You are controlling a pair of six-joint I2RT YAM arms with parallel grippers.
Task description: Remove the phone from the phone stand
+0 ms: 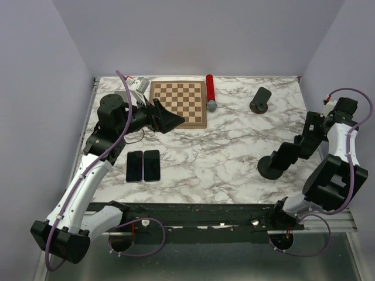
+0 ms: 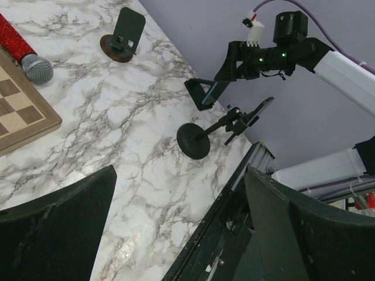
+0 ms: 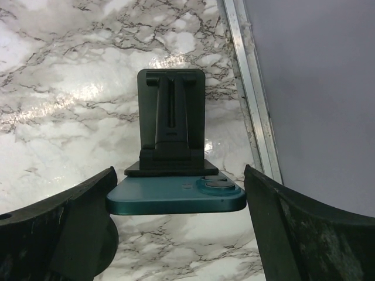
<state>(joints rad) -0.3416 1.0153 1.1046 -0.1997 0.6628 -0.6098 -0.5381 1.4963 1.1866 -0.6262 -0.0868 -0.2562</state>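
R gripper (image 3: 179,175) sat nearest, jaws wide, gripping nothing; phone (image 3: 170,196) lay btwn them, seated in stand (image 3: 171,117) at near right. Contact couldn't be told. Step looked like pre-grasp; next move needed jaws closing on phone's edges, then lifting clear of stand. L gripper (image 2: 180,172) wide too, empty.

No legible text, label, brand, number or sign in any view.

- teal phone (image 3: 176,196) — back edge and camera bump plain, no logo readable
- phone stand (image 3: 171,126) — plain black, no marking
- chessboard (image 1: 178,103) — squares only, no rank or file characters readable
- microphone (image 1: 210,92) — red handle, no lettering readable
- two dark phones (image 1: 135,166) flat on table — screens dark
- white connector (image 2: 254,23) on cabling — too small to read
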